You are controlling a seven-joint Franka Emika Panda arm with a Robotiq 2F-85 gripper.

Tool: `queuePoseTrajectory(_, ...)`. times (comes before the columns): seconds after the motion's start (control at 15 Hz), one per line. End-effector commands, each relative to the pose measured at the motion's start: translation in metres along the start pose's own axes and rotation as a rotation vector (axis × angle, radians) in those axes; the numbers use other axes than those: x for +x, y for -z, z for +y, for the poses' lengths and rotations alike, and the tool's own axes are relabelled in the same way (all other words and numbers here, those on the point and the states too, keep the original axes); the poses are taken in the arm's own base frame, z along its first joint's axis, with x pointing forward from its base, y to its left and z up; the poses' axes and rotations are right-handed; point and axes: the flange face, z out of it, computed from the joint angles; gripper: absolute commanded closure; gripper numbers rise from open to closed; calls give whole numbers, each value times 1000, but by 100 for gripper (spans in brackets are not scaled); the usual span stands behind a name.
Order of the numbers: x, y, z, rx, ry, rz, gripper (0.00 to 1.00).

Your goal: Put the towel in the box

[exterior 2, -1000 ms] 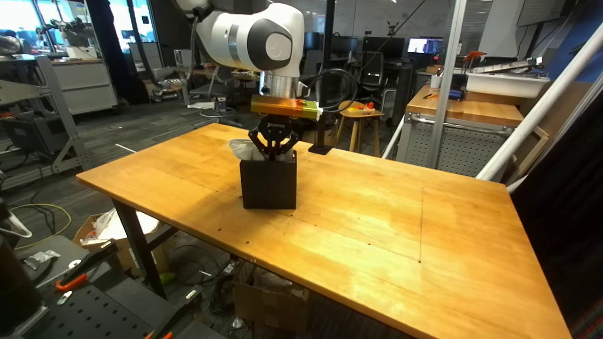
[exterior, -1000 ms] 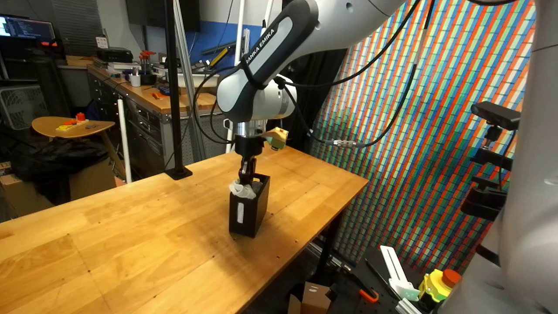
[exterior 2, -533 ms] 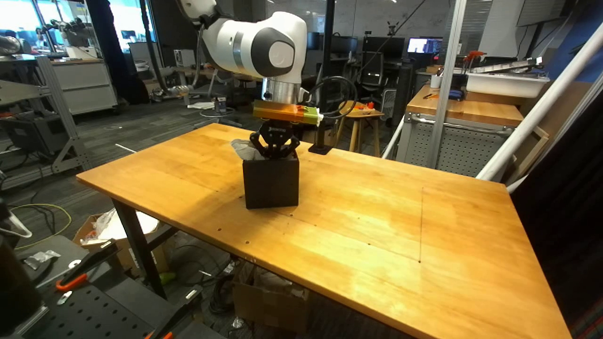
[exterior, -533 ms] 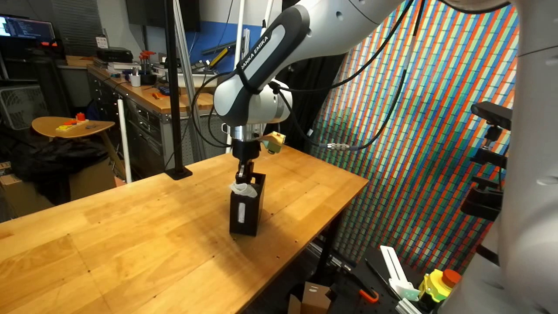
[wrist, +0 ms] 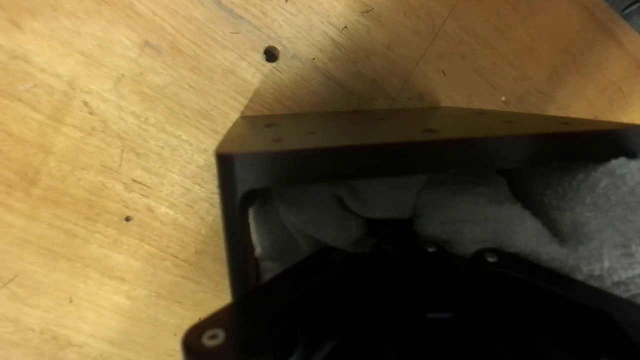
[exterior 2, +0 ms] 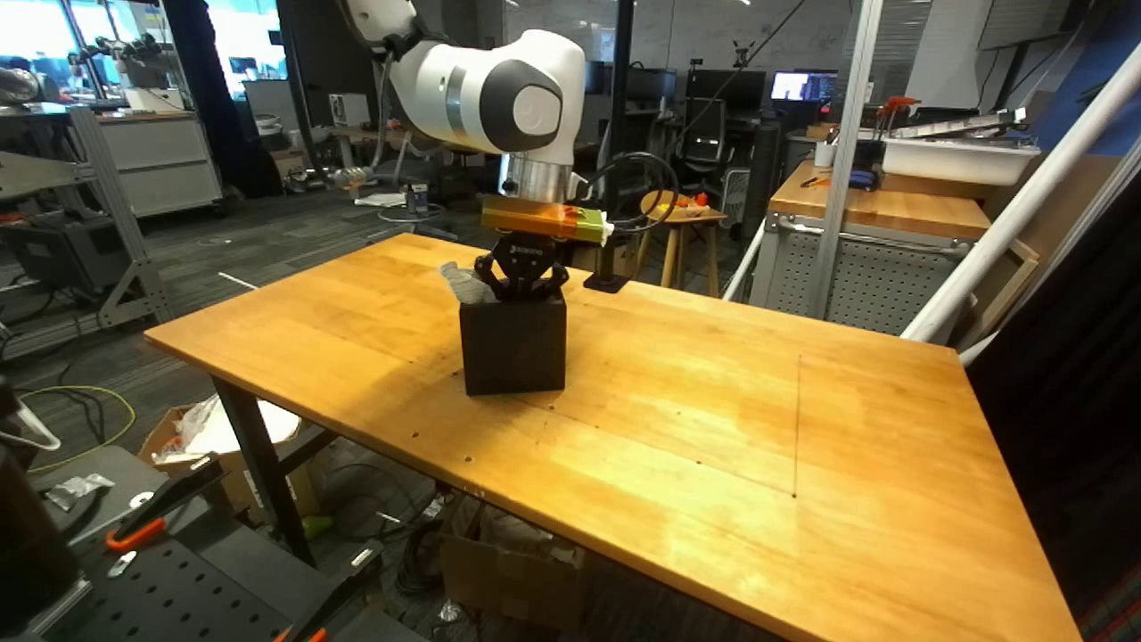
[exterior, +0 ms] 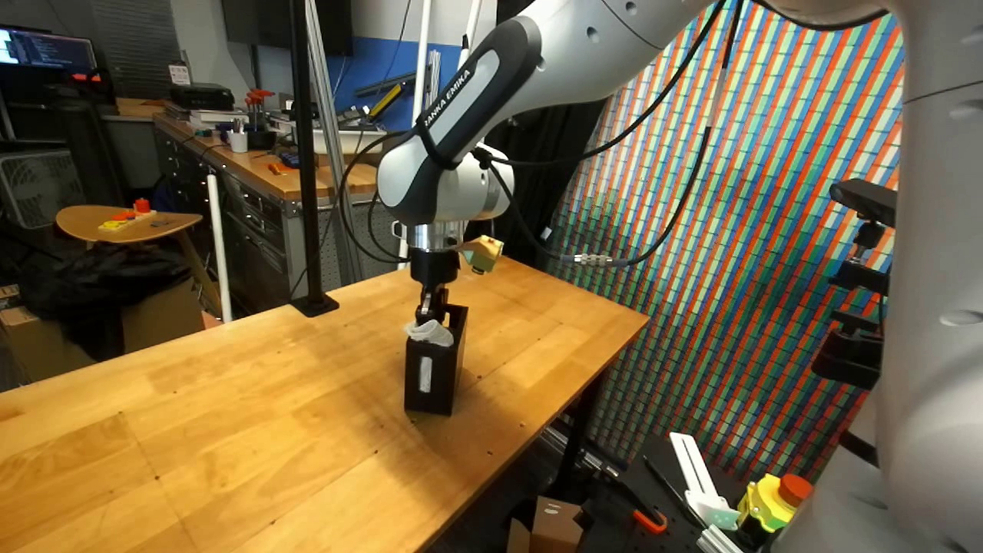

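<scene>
Towel point(wrist: 475, 210) bunched in box point(exterior 2: 514, 352), one end poking up over rim in both ext. views, just beside pincer point(wrist: 392, 232). Wrist view: towel on both sides of pincer's tips, w/in box walls. Pincer's closed, aimed down into box; can't tell if any towel's pinched. Box upright on counter point(exterior 2: 677, 374).

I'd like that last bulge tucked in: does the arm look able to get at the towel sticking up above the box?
Probably yes: the gripper reaches down into the box beside that part of the towel, and nothing lies over it. The gripper might first need lifting clear of the box.
</scene>
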Motion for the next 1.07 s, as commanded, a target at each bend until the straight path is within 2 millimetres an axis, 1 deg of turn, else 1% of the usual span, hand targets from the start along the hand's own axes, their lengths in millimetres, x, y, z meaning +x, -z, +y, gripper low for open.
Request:
queuePoseTrajectory(0.0,2,16,1,2,-5,8,100)
queuePoseTrajectory(0.13,1,30,-2,-17,-4,20,100)
queuePoseTrajectory(0.4,1,76,-7,-86,-4,67,100)
queuePoseTrajectory(0.53,1,100,-12,-129,0,85,100)
queuePoseTrajectory(0.67,-1,120,-20,-164,-1,105,100)
queuePoseTrajectory(0.8,-4,132,-31,-186,-8,117,100)
queuePoseTrajectory(1.0,-10,137,-52,-197,-23,128,100)
